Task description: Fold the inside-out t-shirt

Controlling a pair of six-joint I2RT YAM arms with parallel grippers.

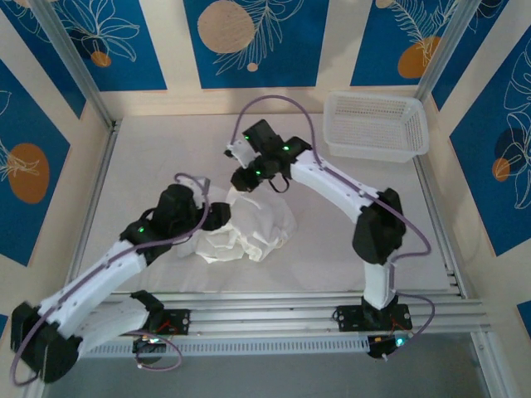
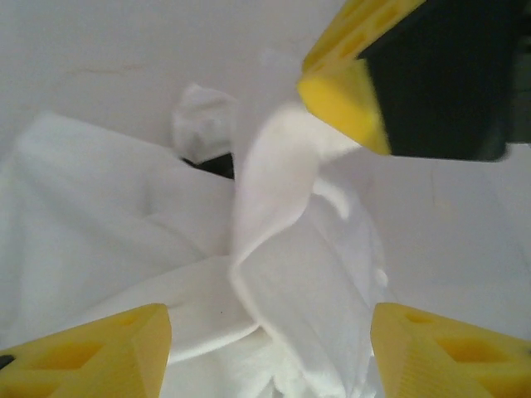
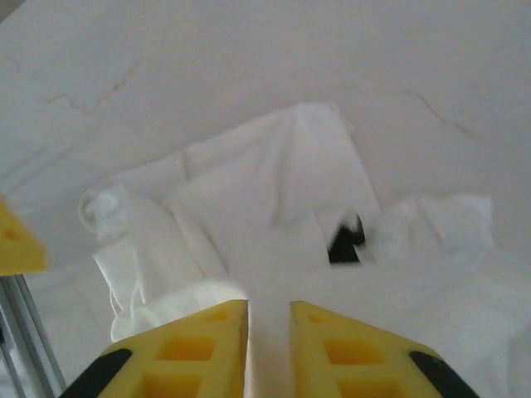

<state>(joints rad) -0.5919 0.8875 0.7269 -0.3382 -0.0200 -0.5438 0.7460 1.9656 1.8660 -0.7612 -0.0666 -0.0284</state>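
- The inside-out t-shirt point(image 1: 249, 228) is lying bunched in a heap near the middle of the table point(image 1: 149, 166), a bit toward the near edge. The folds are hiding the sleeves and collar, and the print is not making out.
- A small dark tag point(image 3: 346, 240) is peeking out between folds. It is blurred and partly covered.
- The left hand point(image 1: 217, 217) is sitting at the heap's left side, and its tips are hiding under its own wrist in the top view.
- In the left wrist view its fingers point(image 2: 99, 348) are standing wide apart and getting cut off by the bottom edge. Shirt cloth is lying loose between them, not clamped.
- The right hand point(image 1: 249, 178) is pointing down over the heap's far side. Its fingers are pressing nearly together and pinching a ridge of the shirt, which is rising to a peak at its yellow tip.
- The left arm is reaching in low from the near left corner.
- The right arm is arching up from the near right and bending back toward the centre.
- A white mesh basket point(image 1: 375, 124) is sitting at the far right corner, well apart from the shirt.
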